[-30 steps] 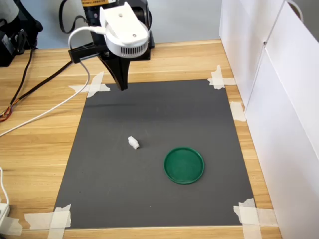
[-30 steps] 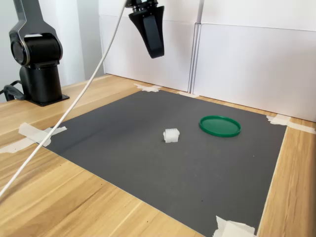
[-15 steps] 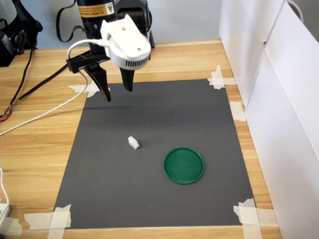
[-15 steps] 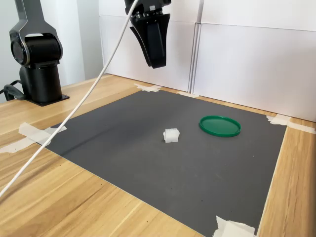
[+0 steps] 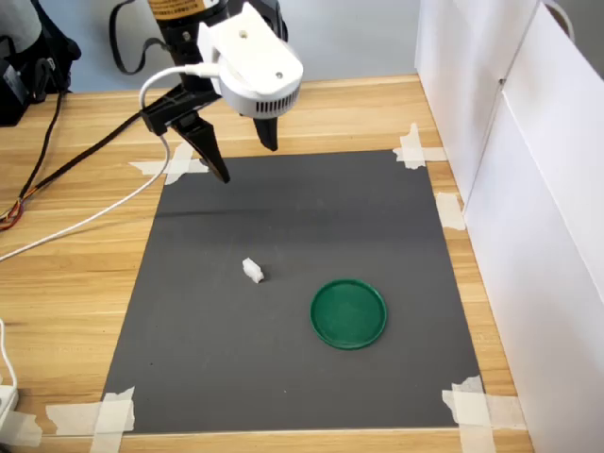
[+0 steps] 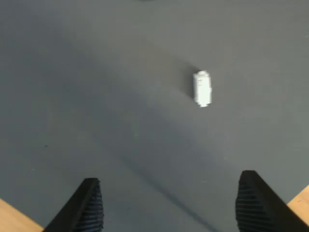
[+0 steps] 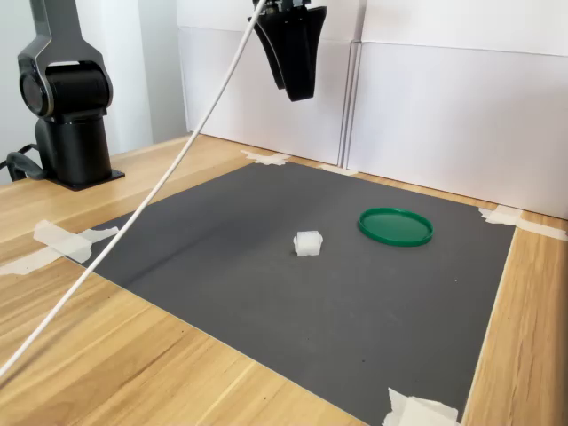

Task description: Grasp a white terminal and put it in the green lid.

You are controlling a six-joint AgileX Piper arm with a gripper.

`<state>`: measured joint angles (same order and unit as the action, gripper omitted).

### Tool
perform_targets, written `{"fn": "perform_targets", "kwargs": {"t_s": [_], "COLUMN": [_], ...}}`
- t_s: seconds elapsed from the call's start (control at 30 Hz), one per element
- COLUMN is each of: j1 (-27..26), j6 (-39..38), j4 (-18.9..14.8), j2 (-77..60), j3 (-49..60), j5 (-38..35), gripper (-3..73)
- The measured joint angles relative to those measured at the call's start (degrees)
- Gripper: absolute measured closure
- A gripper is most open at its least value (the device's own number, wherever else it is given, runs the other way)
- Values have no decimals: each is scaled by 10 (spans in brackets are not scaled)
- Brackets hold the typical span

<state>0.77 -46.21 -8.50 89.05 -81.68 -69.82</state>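
Overhead, the gripper point(image 5: 243, 160) hangs in the air with its two black fingers point(image 5: 209, 154) spread wide apart and nothing between them, above the far edge of the dark grey mat point(image 5: 226, 359) in the first exterior view. In the wrist view the ribbed fingertips point(image 6: 90, 208) stand well apart, with only bare mat between them.

Down on the mat, the white terminal point(image 5: 252, 271) lies on its own, well apart from the gripper and touching nothing else. In the first exterior view it sits to the left of the green lid point(image 5: 349, 313) and a little farther from the camera; in the second exterior view the terminal point(image 7: 308, 243) is nearer the camera than the lid point(image 7: 395, 226) and to its left. The lid lies flat on the mat, rim up, with nothing inside it.

The mat is fixed to the wooden surface point(image 5: 66, 283) by strips of white tape point(image 5: 111, 412) at its corners. A white camera housing point(image 5: 253, 64) sits on the wrist, and a white cable point(image 5: 85, 219) runs from it across the wood. White panels point(image 7: 444, 124) stand along one side of the surface, and the arm's black base point(image 7: 67, 115) shows at the second exterior view's left.
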Motion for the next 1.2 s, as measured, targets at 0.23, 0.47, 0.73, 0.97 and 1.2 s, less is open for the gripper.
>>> {"fn": "perform_targets", "kwargs": {"t_s": [0.23, 0.47, 0.73, 0.97, 1.2], "j1": [0, 0, 0, 0, 0], "j6": [-28, -64, -88, -82, -72], "j4": [22, 47, 47, 46, 45], "j2": [36, 48, 48, 70, 118], "j3": [-7, 17, 87, 99, 100], "j5": [4, 55, 127, 160, 177], "gripper": [20, 20, 20, 21, 21]}}
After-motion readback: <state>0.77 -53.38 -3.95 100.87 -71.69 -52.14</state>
